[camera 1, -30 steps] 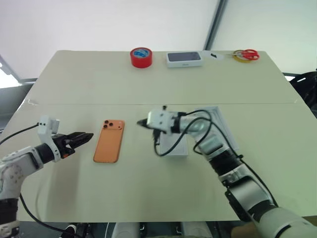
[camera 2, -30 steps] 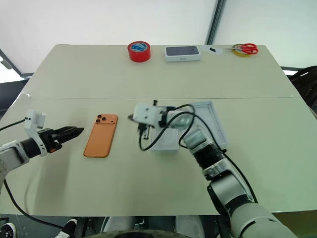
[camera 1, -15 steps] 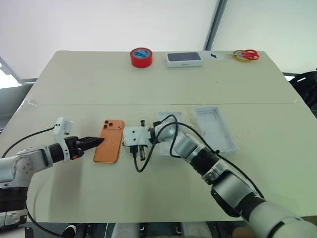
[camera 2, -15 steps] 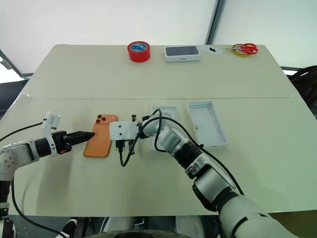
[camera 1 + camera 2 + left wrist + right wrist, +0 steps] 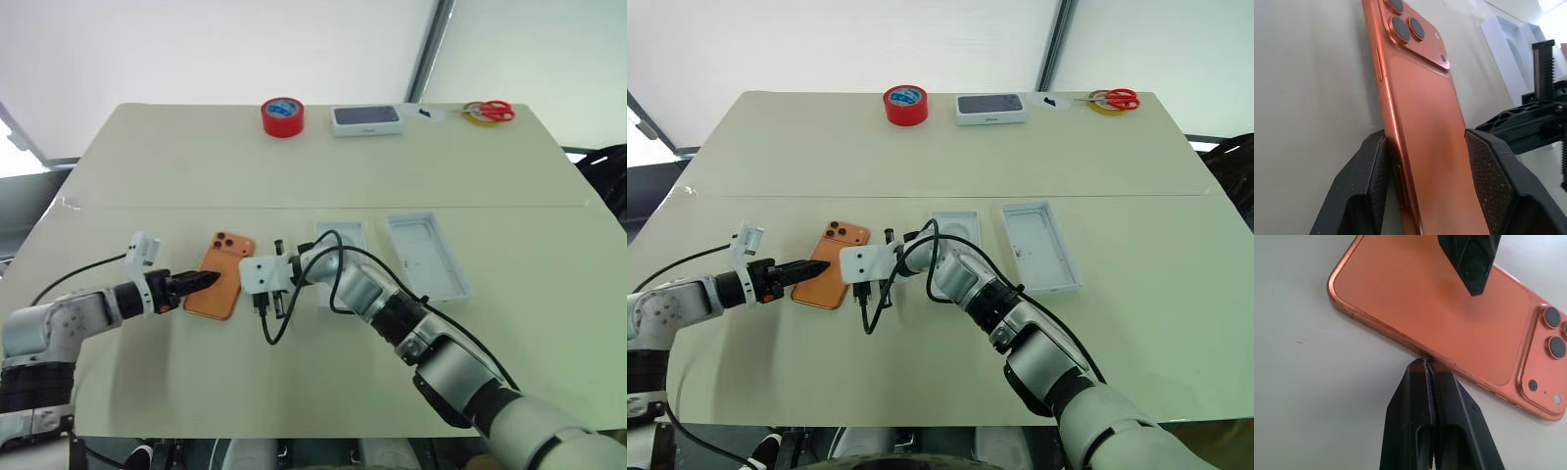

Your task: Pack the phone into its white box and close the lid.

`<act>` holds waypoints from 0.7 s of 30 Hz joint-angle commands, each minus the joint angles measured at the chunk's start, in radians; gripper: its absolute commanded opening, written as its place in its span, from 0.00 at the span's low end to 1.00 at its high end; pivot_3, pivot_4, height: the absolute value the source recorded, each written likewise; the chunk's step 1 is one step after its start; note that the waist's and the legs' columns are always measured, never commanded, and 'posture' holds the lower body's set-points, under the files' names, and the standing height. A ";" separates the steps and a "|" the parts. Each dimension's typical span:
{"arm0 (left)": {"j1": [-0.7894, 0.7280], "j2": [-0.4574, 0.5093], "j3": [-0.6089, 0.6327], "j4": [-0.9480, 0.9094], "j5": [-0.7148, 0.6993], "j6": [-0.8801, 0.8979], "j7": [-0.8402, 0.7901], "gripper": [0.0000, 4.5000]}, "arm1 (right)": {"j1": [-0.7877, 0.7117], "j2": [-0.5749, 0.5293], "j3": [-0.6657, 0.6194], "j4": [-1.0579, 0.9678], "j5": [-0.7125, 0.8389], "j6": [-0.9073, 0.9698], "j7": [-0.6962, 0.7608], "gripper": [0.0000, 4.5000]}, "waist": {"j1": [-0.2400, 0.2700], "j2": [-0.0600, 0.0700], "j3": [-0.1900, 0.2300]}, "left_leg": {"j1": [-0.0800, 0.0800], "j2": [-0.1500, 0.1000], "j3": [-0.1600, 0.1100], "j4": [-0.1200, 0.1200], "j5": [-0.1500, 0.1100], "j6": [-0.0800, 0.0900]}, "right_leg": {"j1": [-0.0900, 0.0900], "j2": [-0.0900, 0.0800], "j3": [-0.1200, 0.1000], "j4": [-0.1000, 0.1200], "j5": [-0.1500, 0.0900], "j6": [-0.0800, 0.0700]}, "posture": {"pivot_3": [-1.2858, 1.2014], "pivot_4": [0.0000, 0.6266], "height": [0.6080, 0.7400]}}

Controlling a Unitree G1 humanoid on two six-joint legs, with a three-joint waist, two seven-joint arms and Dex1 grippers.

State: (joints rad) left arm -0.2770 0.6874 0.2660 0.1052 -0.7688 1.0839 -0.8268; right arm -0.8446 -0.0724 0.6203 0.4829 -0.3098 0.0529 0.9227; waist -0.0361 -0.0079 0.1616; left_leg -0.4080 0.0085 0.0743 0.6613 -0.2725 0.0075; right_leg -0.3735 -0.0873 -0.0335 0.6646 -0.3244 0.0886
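Two grippers flank your slim orange phone (image 5: 1425,142): left fingers (image 5: 1488,186) straddle it, apart; right fingers (image 5: 1422,401) pressed together at its edge.

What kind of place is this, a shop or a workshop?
Probably a test bench or lab, not a shop: a plain beige table under pale sheeting, with a red tape roll and scissors along its far edge.

My left gripper (image 5: 819,266) reaches over one long edge of the orange phone (image 5: 830,262), which lies camera-side up on the table (image 5: 774,147). My right gripper (image 5: 859,269) sits just beside the phone's other long edge, with a white box (image 5: 955,239) and a white lid (image 5: 1041,245) lying open beyond it.
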 commanded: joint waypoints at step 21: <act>0.021 0.007 0.029 0.089 -0.017 0.064 -0.028 0.15 | -0.003 -0.007 -0.006 0.025 -0.015 -0.013 -0.021 0.00 | -0.011 0.000 -0.001 | 0.000 0.000 0.000 -0.001 0.000 0.000 | 0.000 0.000 0.000 0.000 0.000 0.000 | 0.52 0.24 0.92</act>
State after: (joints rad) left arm -0.2871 0.6859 0.3077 0.1805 -0.8047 1.1265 -0.8714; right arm -0.8444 -0.0771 0.6167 0.4960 -0.3105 0.0366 0.9104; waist -0.0468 -0.0080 0.1610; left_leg -0.4078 0.0088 0.0743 0.6600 -0.2725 0.0074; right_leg -0.3740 -0.0873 -0.0337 0.6645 -0.3244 0.0886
